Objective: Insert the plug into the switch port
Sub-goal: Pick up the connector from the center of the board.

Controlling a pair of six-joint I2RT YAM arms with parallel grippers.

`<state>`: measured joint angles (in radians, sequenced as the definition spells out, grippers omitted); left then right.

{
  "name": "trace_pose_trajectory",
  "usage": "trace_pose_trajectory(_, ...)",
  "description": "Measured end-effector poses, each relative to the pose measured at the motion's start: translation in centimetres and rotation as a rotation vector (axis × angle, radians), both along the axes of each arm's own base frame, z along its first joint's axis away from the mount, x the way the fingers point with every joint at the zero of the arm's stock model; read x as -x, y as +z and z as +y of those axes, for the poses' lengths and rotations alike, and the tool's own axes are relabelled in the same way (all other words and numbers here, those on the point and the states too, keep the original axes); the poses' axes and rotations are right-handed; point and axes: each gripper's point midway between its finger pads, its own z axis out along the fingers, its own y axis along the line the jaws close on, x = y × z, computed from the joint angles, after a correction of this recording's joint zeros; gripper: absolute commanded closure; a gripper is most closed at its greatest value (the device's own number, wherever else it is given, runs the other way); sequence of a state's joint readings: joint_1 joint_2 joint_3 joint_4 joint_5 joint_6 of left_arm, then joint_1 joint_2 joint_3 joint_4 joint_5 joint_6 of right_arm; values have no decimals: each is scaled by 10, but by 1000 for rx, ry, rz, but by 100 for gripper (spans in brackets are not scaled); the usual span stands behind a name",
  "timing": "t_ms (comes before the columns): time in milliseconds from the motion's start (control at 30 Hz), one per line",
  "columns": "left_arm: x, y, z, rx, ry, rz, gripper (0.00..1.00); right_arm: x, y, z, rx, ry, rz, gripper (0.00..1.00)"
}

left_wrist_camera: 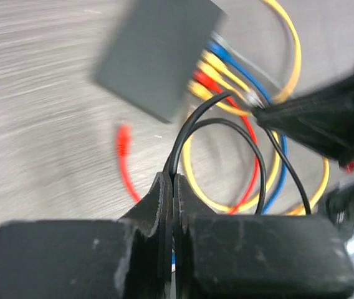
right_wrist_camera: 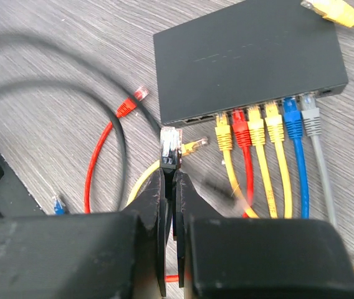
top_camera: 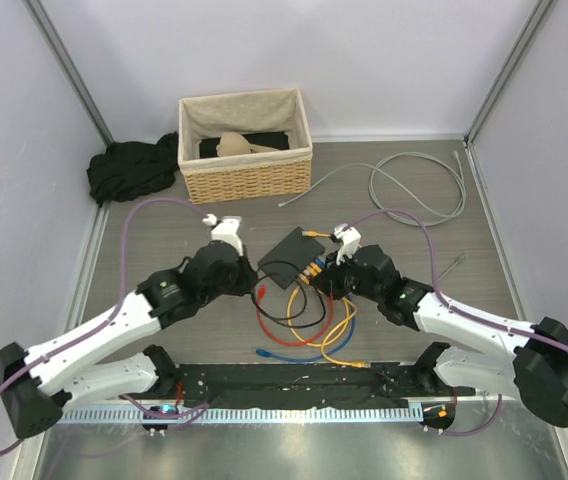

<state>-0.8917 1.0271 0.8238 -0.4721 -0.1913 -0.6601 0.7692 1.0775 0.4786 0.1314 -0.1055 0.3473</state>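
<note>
Right tool (right_wrist_camera: 171, 179) pinches plug (right_wrist_camera: 170, 147) near loose yellow plug (right_wrist_camera: 194, 146); left tool (left_wrist_camera: 172, 182) pinches black cable (left_wrist_camera: 202, 106).

In the left wrist view the switch (left_wrist_camera: 155, 53) is smeared with blur, its far end is cut by the top edge, and its sockets are unreadable. There the right gripper (left_wrist_camera: 258, 113) is a dark blur running off the right edge. The black cable (left_wrist_camera: 220, 121) disappears between the pressed-together fingers of the left gripper (left_wrist_camera: 172, 177). In the right wrist view the plug (right_wrist_camera: 170, 147) has its cord hidden between the fingers, and the plugged-in cables (right_wrist_camera: 292, 118) pass behind the gripper body. From above, the sockets are too small to tell apart, and the basket (top_camera: 249, 180) wall hides part of its contents.
</note>
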Motion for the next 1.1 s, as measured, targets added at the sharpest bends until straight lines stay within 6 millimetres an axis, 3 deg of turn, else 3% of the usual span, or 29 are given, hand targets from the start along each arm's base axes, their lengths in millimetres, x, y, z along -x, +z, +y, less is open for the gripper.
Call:
trace_pose_trajectory(67, 0, 9, 22, 25, 115, -26, 100, 0, 0, 2, -4, 7, 2, 99)
trace_pose_trajectory(167, 6, 3, 62, 40, 309, -16, 100, 0, -5, 7, 2, 23, 20, 99)
trace_pose_trajectory(233, 18, -10, 99, 42, 466, 6, 94, 0, -15, 9, 16, 31, 44, 99)
trace_pose_trajectory(333, 35, -28, 139, 43, 628, 37, 92, -1, -30, 10, 48, 34, 81, 99)
trace_pose_trajectory(400, 44, -38, 154, 45, 692, 58, 90, -1, -43, 11, 74, 36, 110, 99)
trace_pose_trajectory(467, 52, -56, 163, 26, 735, 101, 75, -1, -56, 12, 102, 42, 137, 99)
trace_pose_trajectory(533, 59, -75, 167, -10, 761, 147, 59, -1, -66, 13, 124, 47, 156, 99)
trace_pose_trajectory(600, 65, -88, 169, -57, 774, 186, 52, -2, -74, 13, 146, 54, 165, 99)
trace_pose_trajectory(733, 67, -95, 170, -119, 782, 215, 34, -6, -80, 15, 172, 65, 165, 99)
trace_pose_trajectory(800, 64, -88, 168, -137, 769, 205, 31, -8, -79, 17, 174, 70, 157, 99)
trace_pose_trajectory(900, 46, -63, 152, -127, 713, 150, 30, -12, -76, 18, 174, 66, 142, 99)
trace_pose_trajectory(1000, 21, -35, 119, -105, 599, 85, 30, -16, -74, 17, 177, 52, 132, 99)
trace_pose_trajectory(1100, 2, -25, 78, -100, 458, 69, 29, -20, -74, 13, 181, 37, 131, 99)
